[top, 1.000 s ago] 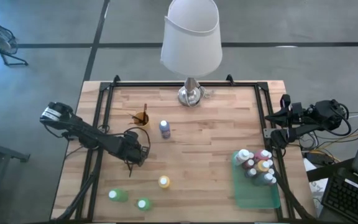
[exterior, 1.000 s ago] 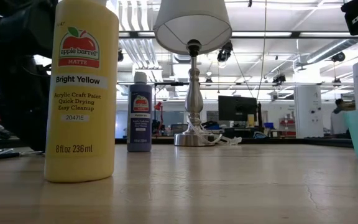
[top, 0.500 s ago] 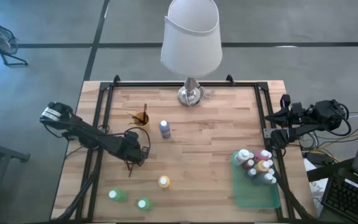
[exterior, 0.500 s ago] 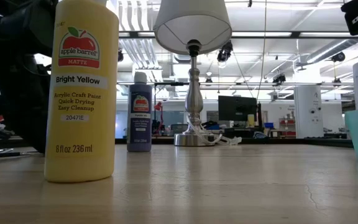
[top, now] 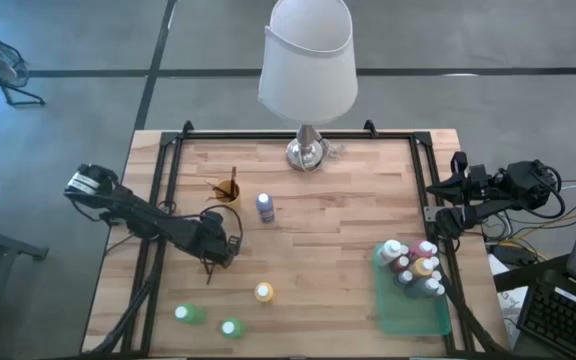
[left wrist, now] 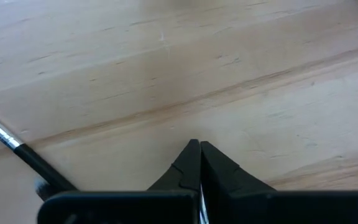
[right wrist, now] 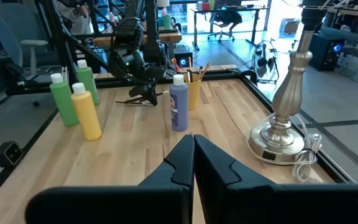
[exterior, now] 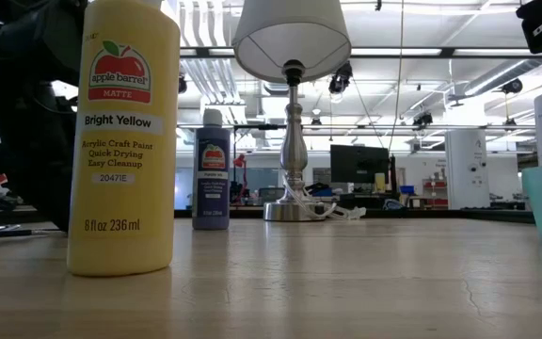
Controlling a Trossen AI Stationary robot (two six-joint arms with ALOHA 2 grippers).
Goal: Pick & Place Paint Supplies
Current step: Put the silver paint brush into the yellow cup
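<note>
My left gripper [top: 211, 265] [left wrist: 198, 144] points down at the table's left half, shut, with a thin silvery strip showing between its fingers. A thin dark-handled paintbrush [left wrist: 23, 155] [top: 208, 276] lies flat on the wood beside the fingers; its handle runs out of sight under the gripper's body. Loose paint bottles stand upright on the table: a blue one [top: 265, 207], a yellow one [top: 264, 293] [exterior: 125, 141] and two green ones [top: 188, 314] [top: 230, 327]. My right gripper [top: 438, 222] [right wrist: 193, 138] waits shut above the table's right edge. My left gripper comes from above, slanting down, with its shut fingertips [left wrist: 191, 152] close to the wood. The paintbrush lies to one side of them. I cannot tell whether the fingers touch it.
A yellow cup holding brushes [top: 228, 190] stands just left of the blue bottle. A lamp [top: 308, 150] with a white shade stands at the far edge. The green tray [top: 413, 318] at the near right holds several bottles [top: 413, 265]. Bare wood lies across the middle.
</note>
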